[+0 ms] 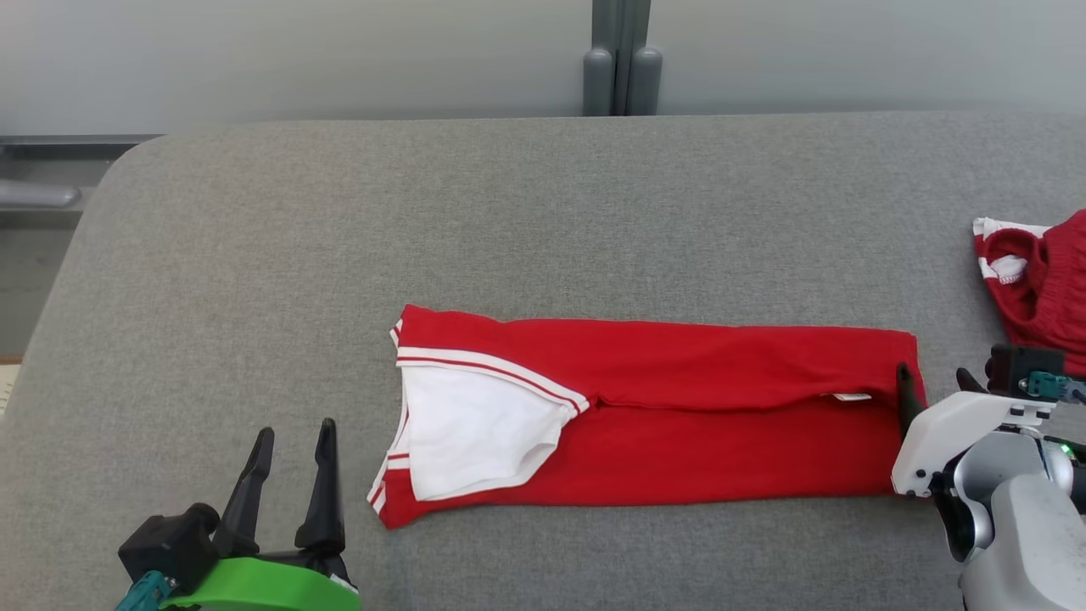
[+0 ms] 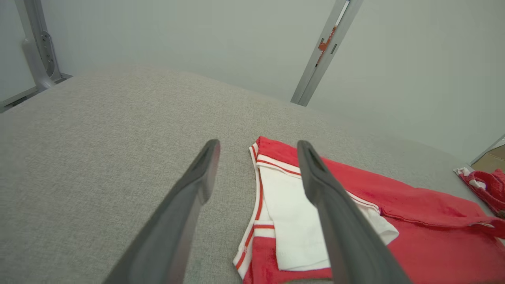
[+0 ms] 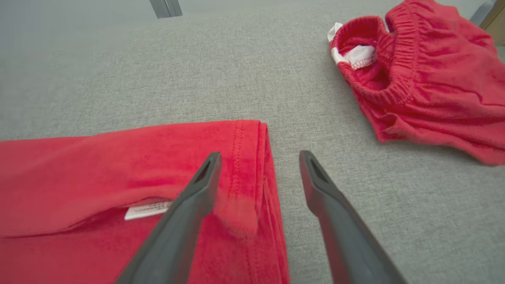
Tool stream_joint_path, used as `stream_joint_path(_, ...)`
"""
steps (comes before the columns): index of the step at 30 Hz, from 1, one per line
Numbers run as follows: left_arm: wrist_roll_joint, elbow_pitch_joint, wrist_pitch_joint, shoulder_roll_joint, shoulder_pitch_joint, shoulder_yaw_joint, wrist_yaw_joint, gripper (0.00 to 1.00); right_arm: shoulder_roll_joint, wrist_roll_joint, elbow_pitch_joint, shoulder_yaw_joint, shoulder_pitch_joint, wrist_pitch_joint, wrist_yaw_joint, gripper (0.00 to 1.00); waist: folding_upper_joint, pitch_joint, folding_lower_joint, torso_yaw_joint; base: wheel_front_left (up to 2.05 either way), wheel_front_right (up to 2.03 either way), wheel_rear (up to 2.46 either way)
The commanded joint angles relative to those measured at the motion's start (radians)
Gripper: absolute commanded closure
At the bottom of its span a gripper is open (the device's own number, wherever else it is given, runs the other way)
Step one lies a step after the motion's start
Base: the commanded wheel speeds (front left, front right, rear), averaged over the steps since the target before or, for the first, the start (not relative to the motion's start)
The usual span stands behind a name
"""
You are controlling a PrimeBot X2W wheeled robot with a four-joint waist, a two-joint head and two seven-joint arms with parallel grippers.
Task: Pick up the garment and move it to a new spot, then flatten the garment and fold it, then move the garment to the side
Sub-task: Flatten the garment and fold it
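Observation:
The garment (image 1: pixel 679 424) is a red shirt with white, red-striped trim, folded lengthwise into a long strip across the middle of the grey padded surface (image 1: pixel 339 212). Its white inner panel lies at the left end. My left gripper (image 1: pixel 297 428) is open at the lower left, a short way left of the collar end and apart from it; in the left wrist view the left gripper (image 2: pixel 258 145) stands over the bare grey surface. My right gripper (image 1: pixel 933 375) is open at the strip's right end; in the right wrist view the right gripper (image 3: pixel 260 154) straddles the garment (image 3: pixel 98 177) hem, nothing pinched.
Crumpled red shorts (image 1: pixel 1044 288) with a white lining lie at the far right edge, close behind my right arm, and the shorts (image 3: pixel 426 79) also appear in the right wrist view. A metal post (image 1: pixel 622 59) stands behind the surface. The surface's rounded corner is at upper left.

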Motion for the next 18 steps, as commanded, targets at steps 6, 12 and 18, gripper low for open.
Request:
stream_joint_path(6,0.002,0.002,-0.001,0.004,0.004,0.001,0.003,0.00,-0.017,0.009,0.042,0.008,0.033,0.033,-0.001,0.00,0.0000,0.004,0.0000,0.013,0.00,0.00,0.00)
stream_joint_path(12,0.003,-0.004,0.000,0.009,-0.005,-0.001,0.006,0.00,-0.016,-0.001,0.091,0.006,0.033,0.037,-0.001,0.00,0.0000,0.017,0.0000,0.005,0.00,0.00,0.00)
stream_joint_path(18,0.011,0.005,-0.001,0.015,-0.020,0.000,0.009,0.00,-0.016,0.004,0.159,0.041,0.003,0.046,-0.001,0.55,0.0000,0.029,0.0000,-0.003,0.00,0.00,0.00)
